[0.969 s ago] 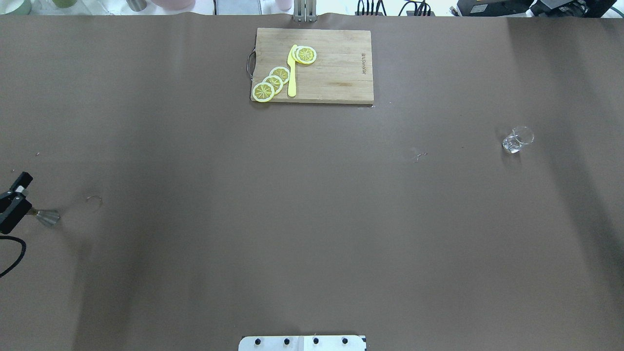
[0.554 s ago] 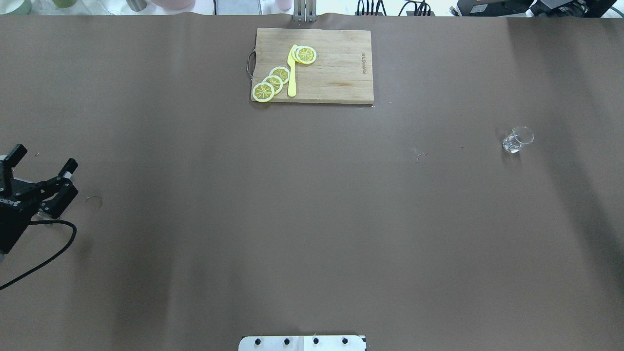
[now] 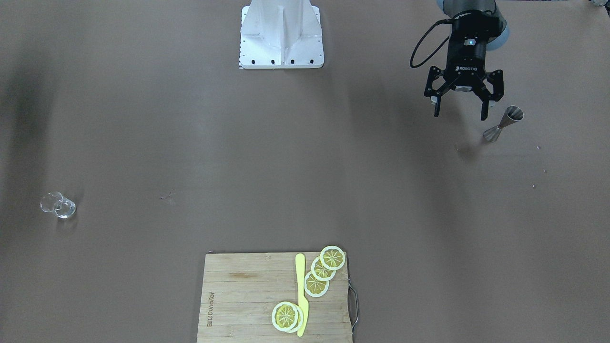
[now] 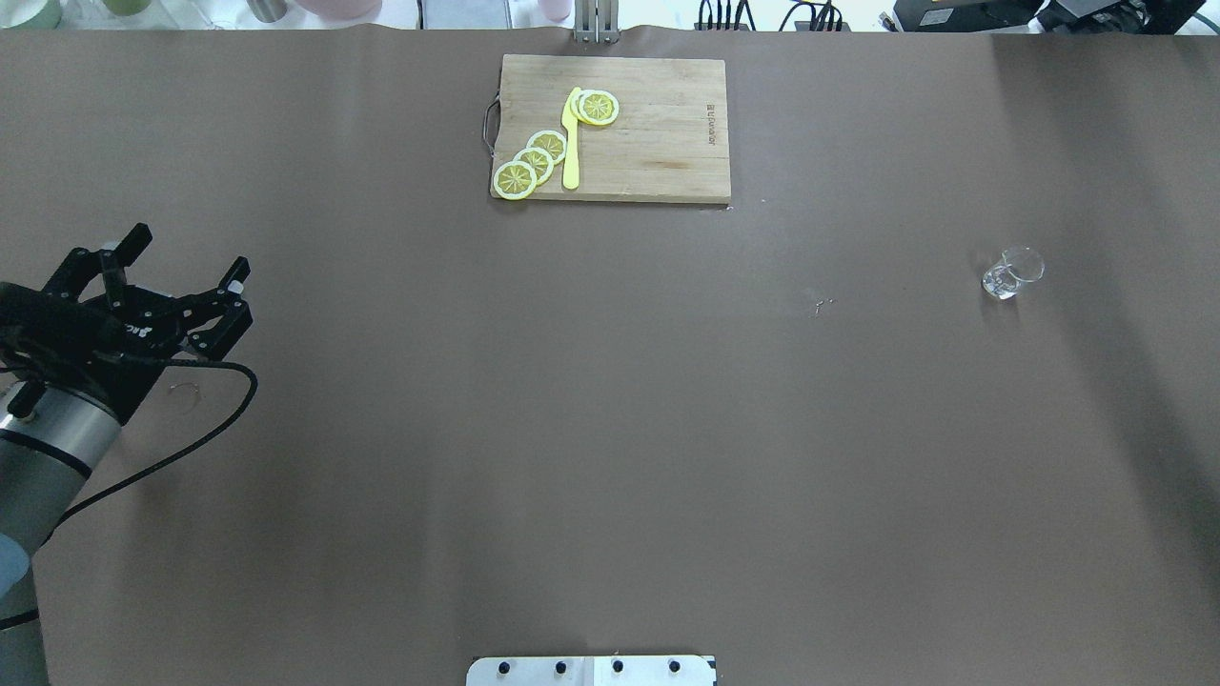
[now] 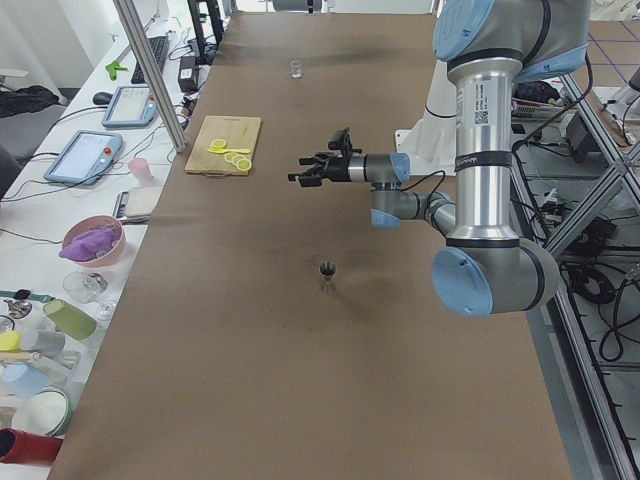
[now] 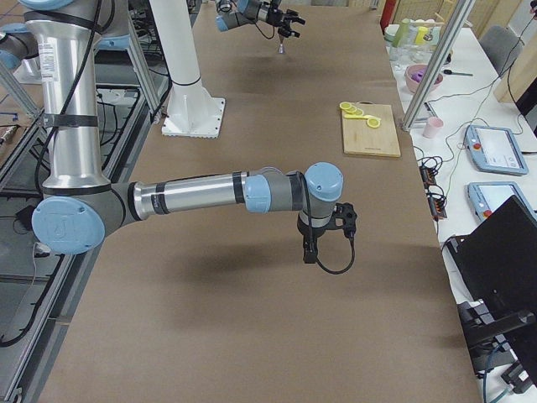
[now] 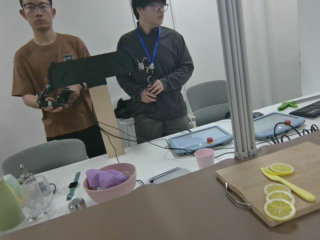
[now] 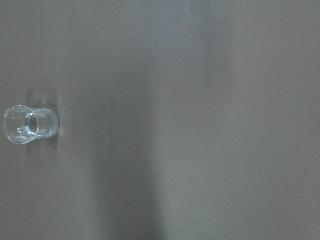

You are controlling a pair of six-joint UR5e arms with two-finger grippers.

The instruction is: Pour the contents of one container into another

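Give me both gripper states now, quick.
Left gripper: open, holding nothing; the jigger stands free beside it.
Right gripper: open, holding nothing.

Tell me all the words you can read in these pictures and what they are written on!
"ROBOTIQ": on the body of the left gripper.
Mark printed near one edge of the cutting board: too blurred to read.
Label on the left arm: too small to read.
No other text can be read.

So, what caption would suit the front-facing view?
Open left gripper hovers beside the upright jigger; the cup stands far across.
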